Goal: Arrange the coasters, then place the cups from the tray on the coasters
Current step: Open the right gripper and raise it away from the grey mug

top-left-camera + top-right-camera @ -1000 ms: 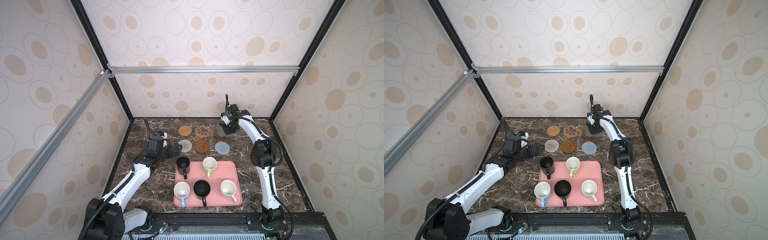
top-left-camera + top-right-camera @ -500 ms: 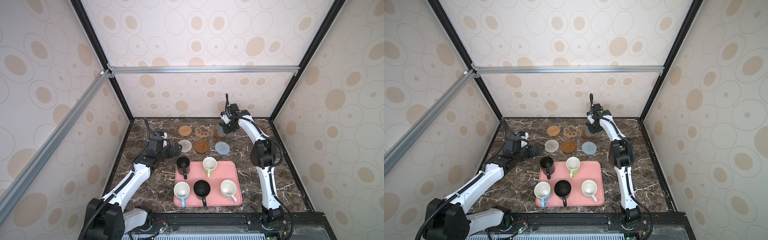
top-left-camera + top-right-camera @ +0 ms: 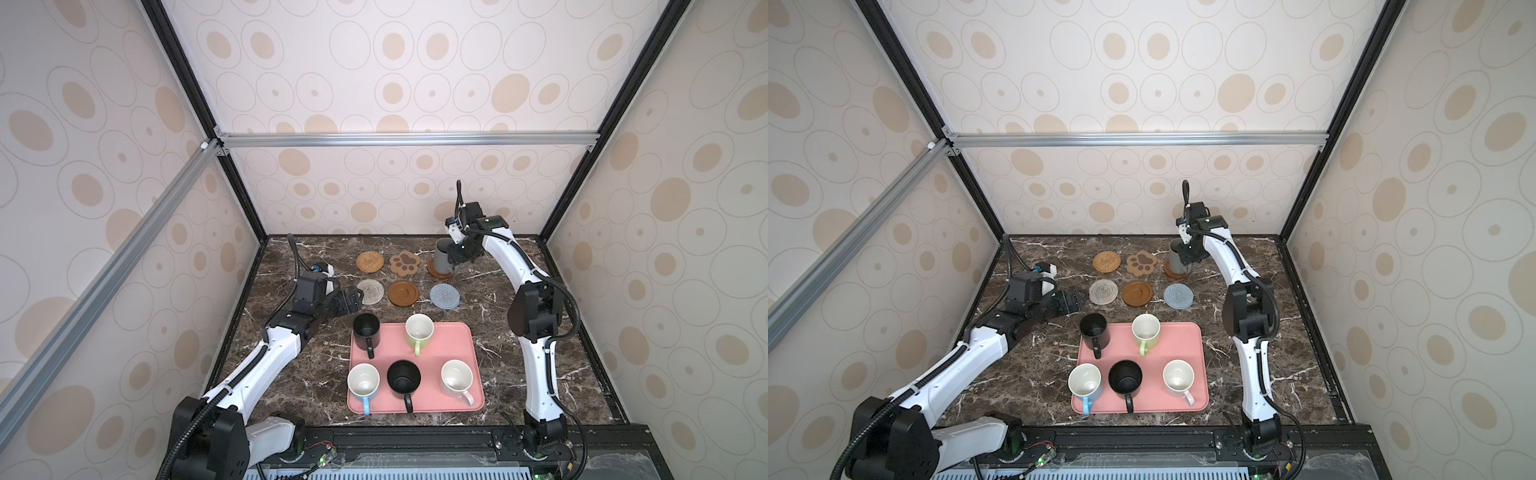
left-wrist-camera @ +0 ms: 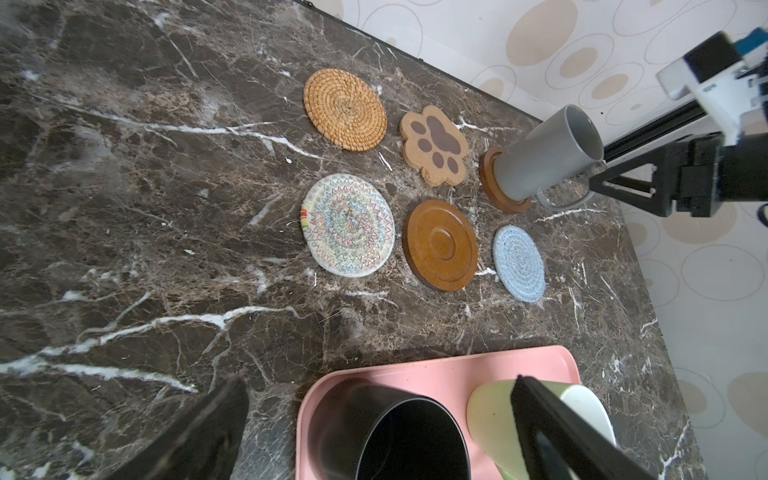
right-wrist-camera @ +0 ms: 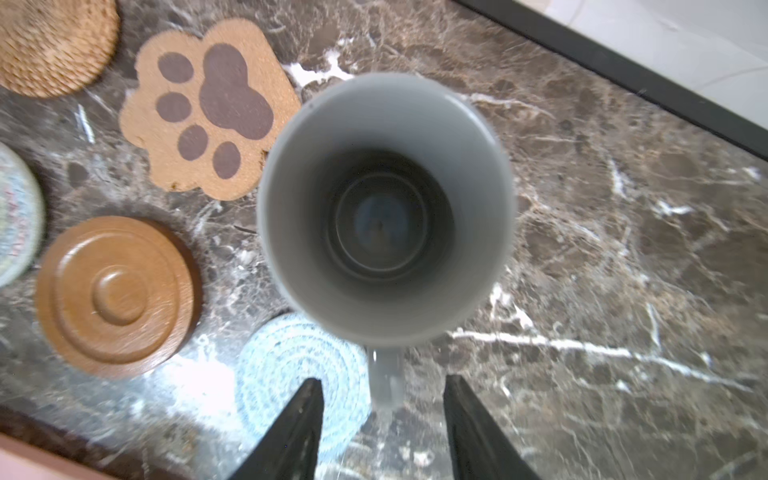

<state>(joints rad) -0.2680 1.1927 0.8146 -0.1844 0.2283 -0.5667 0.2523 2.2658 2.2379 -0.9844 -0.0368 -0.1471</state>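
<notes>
Black left gripper (image 3: 353,299) hovers wide open just beside the beige coaster (image 3: 370,291). Five cups (image 3: 419,328) sit on the pink tray (image 3: 453,345). Far right, the grey cup (image 3: 442,253) stands on a brown coaster (image 3: 440,274), and the right gripper (image 5: 382,380) straddles its handle, jaws parted, not touching.

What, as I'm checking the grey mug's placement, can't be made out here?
- Wooden coaster beneath the grey mug: right wrist view, fully hidden by the mug; elsewhere only its rim shows.
- Right gripper: both top views, too small to judge the finger gap.
- Black mug and green mug: left wrist view, cut off by the bottom edge.
</notes>
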